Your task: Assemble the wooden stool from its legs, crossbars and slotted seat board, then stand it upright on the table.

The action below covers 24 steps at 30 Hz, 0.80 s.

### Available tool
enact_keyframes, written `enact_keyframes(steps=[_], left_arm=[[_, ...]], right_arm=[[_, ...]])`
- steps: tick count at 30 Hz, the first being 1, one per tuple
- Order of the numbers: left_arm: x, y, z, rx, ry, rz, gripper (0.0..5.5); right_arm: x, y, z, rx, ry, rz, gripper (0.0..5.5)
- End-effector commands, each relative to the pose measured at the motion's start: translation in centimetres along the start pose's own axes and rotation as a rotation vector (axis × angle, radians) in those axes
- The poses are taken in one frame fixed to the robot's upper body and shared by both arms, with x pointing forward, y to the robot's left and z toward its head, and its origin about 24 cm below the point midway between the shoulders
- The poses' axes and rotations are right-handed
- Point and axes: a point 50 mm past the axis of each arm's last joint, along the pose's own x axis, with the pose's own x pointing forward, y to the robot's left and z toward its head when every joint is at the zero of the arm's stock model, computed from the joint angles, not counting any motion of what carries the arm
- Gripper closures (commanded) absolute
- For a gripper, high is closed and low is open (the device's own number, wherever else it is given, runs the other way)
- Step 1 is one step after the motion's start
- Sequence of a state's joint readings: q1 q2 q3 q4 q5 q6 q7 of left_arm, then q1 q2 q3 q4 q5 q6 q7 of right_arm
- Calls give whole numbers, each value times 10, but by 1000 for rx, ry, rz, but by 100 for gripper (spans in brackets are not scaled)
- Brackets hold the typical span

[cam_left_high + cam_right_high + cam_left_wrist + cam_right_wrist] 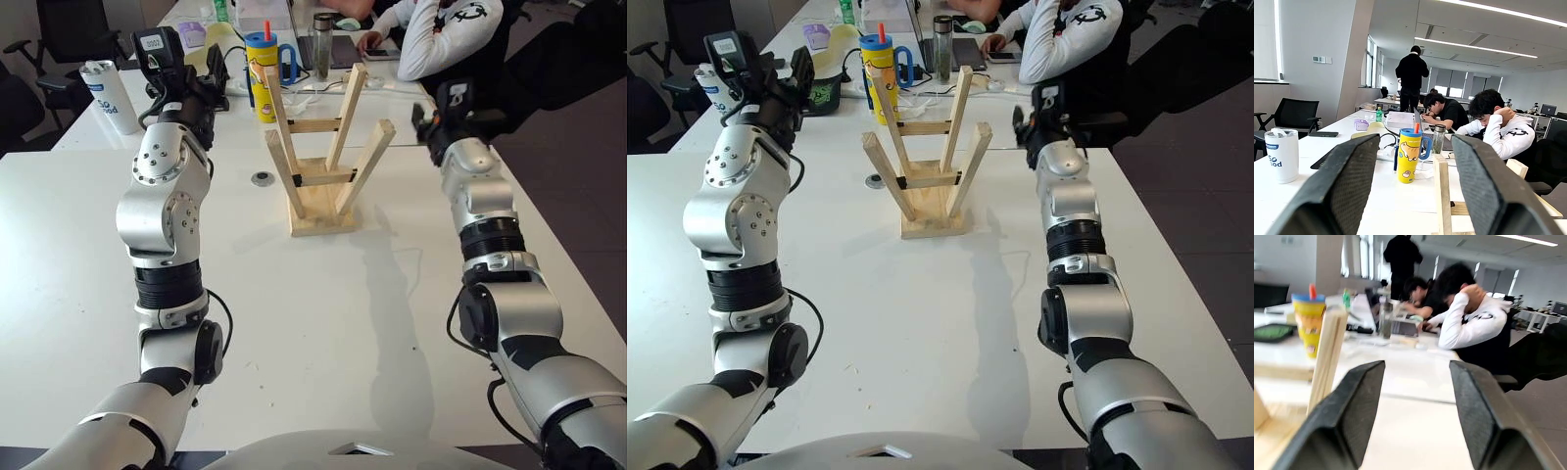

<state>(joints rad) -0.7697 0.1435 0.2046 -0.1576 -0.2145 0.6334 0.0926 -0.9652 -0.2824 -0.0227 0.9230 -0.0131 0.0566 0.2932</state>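
The wooden stool (321, 176) stands upside down in the middle of the white table (323, 323), its seat board (323, 221) flat on the surface and its legs and crossbars pointing up. My left gripper (201, 78) is held up to the left of the stool, open and empty; one leg (1442, 196) rises between its fingers (1337, 196) farther off. My right gripper (436, 110) hovers to the right of the stool at leg-top height, open and empty, with a leg (1327, 357) close beside it.
A yellow cup with a blue lid (263, 76) stands just behind the stool, and a white tumbler (108, 96) at the far left. A cable grommet (261, 178) sits left of the stool. People sit at the far desks with laptops and bottles.
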Motion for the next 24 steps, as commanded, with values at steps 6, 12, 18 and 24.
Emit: enact_keyframes(steps=[6, 12, 18, 24], left_arm=[[1, 19, 13, -2, -35, 49, 279], [-1, 45, 21, 18, -64, 127, 279], [-5, 43, 16, 17, -57, 130, 279], [-5, 39, 13, 11, -50, 119, 279]], right_arm=[[-71, 96, 9, -46, -108, 1268, 306], [-47, 84, 23, -51, -145, 875, 306], [-17, 63, -17, -470, 103, 475, 306], [-2, 106, 7, -367, -175, 279, 306]])
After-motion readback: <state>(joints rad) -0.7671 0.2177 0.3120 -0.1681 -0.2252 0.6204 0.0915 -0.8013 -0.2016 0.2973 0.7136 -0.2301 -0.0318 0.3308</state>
